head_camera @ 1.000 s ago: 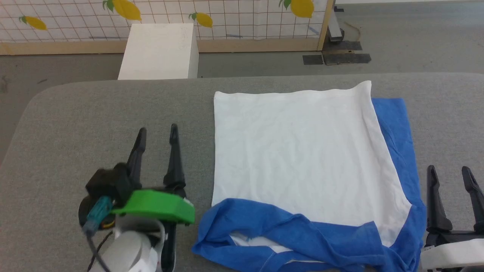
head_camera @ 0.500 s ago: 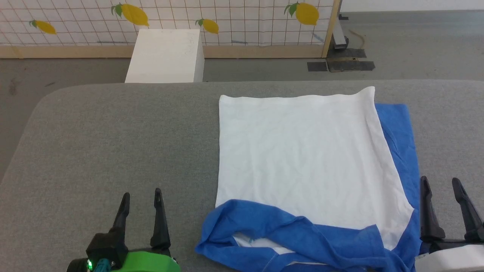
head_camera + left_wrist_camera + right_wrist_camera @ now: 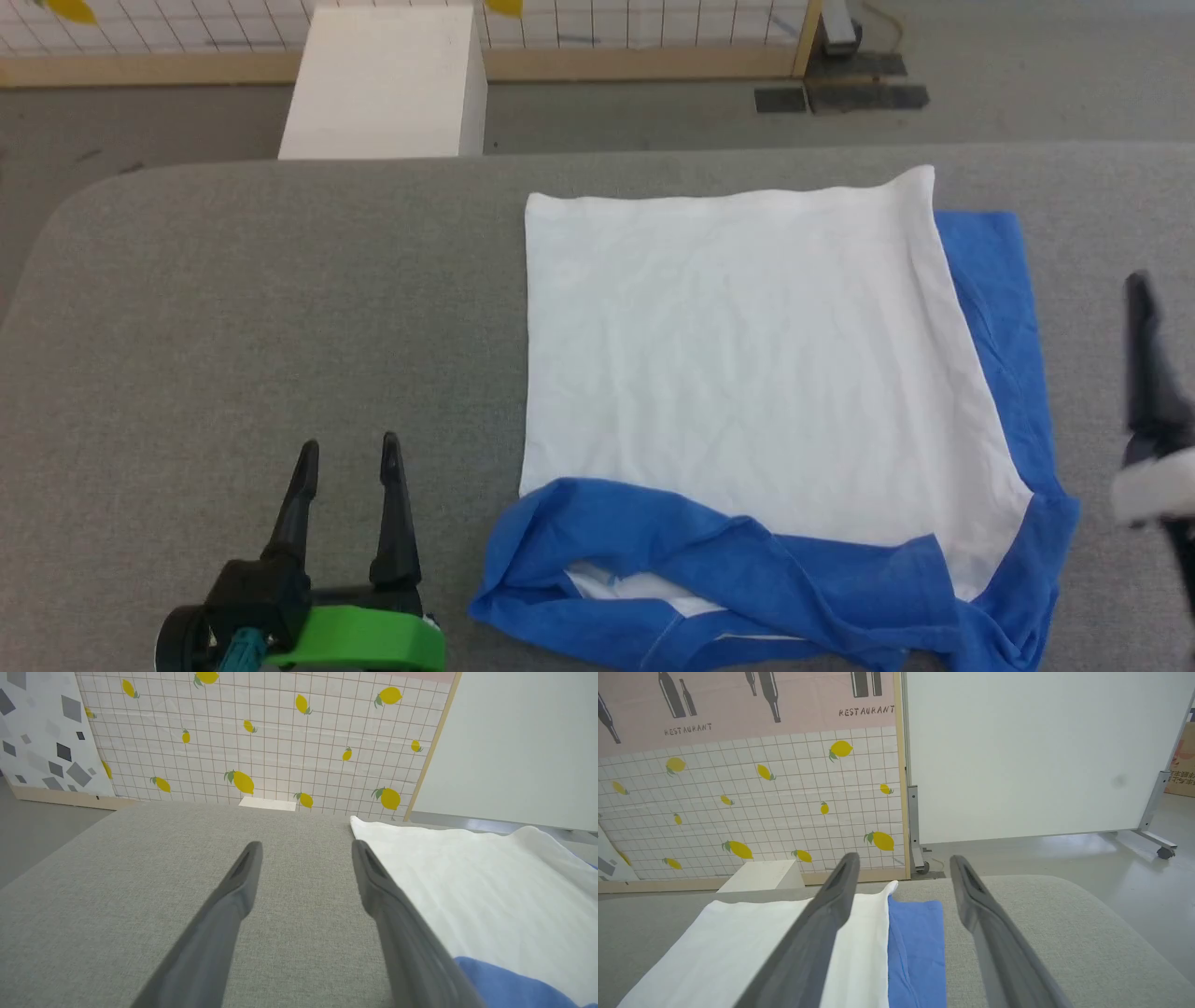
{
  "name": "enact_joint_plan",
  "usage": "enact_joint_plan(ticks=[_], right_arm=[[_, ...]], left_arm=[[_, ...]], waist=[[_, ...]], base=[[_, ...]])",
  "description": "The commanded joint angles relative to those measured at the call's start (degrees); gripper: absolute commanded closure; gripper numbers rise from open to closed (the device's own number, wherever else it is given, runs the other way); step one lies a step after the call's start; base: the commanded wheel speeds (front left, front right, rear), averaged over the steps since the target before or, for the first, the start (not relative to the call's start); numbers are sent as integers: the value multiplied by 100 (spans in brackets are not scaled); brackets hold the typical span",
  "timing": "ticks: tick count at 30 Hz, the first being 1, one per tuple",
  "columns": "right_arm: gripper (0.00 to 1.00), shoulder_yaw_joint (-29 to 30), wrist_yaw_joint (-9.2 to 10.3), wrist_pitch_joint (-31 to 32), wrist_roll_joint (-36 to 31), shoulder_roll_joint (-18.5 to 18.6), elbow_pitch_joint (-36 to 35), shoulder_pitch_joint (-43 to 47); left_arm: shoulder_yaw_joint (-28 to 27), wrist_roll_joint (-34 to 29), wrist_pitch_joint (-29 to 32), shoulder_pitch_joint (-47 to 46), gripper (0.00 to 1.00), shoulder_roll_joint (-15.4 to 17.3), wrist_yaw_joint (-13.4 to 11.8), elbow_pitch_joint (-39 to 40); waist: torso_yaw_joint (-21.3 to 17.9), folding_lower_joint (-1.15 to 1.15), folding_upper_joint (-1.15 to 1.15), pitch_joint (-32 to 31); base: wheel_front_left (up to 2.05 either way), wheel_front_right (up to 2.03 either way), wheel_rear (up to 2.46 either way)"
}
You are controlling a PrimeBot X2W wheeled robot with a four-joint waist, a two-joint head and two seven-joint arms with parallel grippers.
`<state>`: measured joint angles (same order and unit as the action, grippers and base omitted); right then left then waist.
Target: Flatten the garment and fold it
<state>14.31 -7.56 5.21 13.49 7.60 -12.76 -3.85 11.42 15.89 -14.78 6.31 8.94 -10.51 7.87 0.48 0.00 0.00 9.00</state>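
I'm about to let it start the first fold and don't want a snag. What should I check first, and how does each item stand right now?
1. The left tool is open and empty: ok.
2. The right tool is open and empty: ok.
3. The garment has its white body spread flat on the table: ok.
4. The blue collar end is smoothed: not ok, it is bunched along the near edge.
5. The whole garment lies on the table: cannot tell, its near edge leaves the head view.
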Motion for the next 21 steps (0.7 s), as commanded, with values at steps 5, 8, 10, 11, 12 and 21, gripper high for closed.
enact_joint_plan(ticks=[5,8,10,11,12,21], right_arm=[[0,117,8,942,387,615,230,-1072],[0,62,8,1421,549,909,438,-1633],[0,-9,8,1715,669,1094,604,-2006],[0,-50,8,1842,732,1184,697,-2201],[0,-88,8,1957,777,1254,790,-2347],[0,-30,8,3201,1122,1558,1871,-3577]], left_arm=[[-69,-214,-21,-364,0,-107,146,48],[-70,-305,-21,-507,0,-140,215,99],[-73,-372,-21,-602,0,-155,244,150],[-64,-419,-21,-660,0,-154,263,168],[-64,-446,-21,-711,0,-161,271,188],[42,-652,-21,-1100,0,-186,384,358]], waist=[[-104,0,0,623],[-135,0,0,854],[-151,0,0,1047],[-150,0,0,1138],[-149,0,0,1206],[-58,0,0,1971]], base=[[0,0,0],[0,0,0],[0,0,0],[0,0,0],[0,0,0],[0,0,0]])
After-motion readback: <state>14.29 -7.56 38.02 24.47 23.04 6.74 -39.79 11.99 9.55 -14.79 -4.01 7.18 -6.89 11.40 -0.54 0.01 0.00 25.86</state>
